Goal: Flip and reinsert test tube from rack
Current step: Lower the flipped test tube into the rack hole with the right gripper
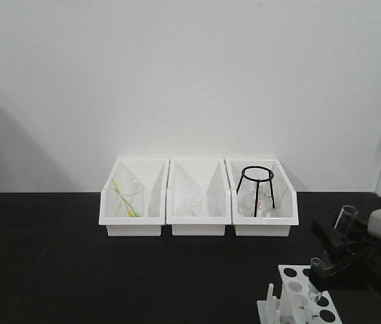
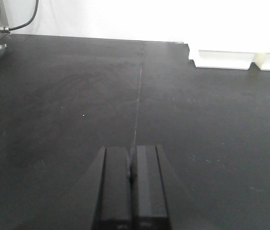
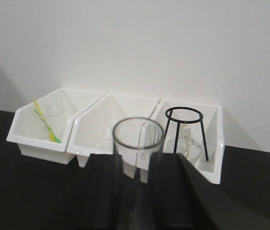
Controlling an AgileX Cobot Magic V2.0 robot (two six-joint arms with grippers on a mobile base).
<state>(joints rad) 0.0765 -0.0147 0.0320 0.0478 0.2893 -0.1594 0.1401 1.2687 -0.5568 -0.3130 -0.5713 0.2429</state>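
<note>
Black tabletop stretches wide and bare on the left side of the front view, running back to a white wall, with a thin seam down the surface in the left wrist view. Against the wall stand three white bins side by side: the left bin holds a glass beaker with a yellow-green stick leaning in it, the middle bin holds a small glass, and the right bin holds a black wire tripod standing over some glassware. Near the front right edge sits the rack, white, its top plate pierced with round holes and pegs along its left side; a second tube stands at its far corner, close by the arm. Just beyond the rack, the right gripper clamps the test tube between its fingers, open rim upward; in the right wrist view the tube's rim stands between the dark fingers. The left gripper rests low over bare table, its two fingers pressed together with nothing between them.
</note>
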